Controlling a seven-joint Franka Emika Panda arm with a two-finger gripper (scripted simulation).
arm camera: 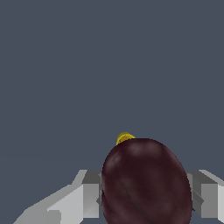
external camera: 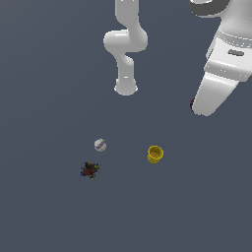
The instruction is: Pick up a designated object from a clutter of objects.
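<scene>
The designated object, a smooth-looking dark red lump (arm camera: pixel 146 183), fills the space between my gripper's (arm camera: pixel 146 199) two grey fingers (arm camera: pixel 87 197), which are shut against its sides. In the exterior view only a dark red sliver (external camera: pixel 192 104) of it peeks out beside the white hand (external camera: pixel 211 96), which hides the fingers. The rest of the clutter lies on the floor: a yellow cup (external camera: pixel 155 154), a white ball (external camera: pixel 100 145) and a dark multicoloured clump (external camera: pixel 89 170). In the wrist view the yellow cup (arm camera: pixel 124 138) shows small just beyond the lump.
The arm's white base (external camera: pixel 126 87) stands at the back of the grey floor in the exterior view. Its upper links (external camera: pixel 125 42) rise above it, and the large forearm (external camera: pixel 229 54) crosses the exterior view's right.
</scene>
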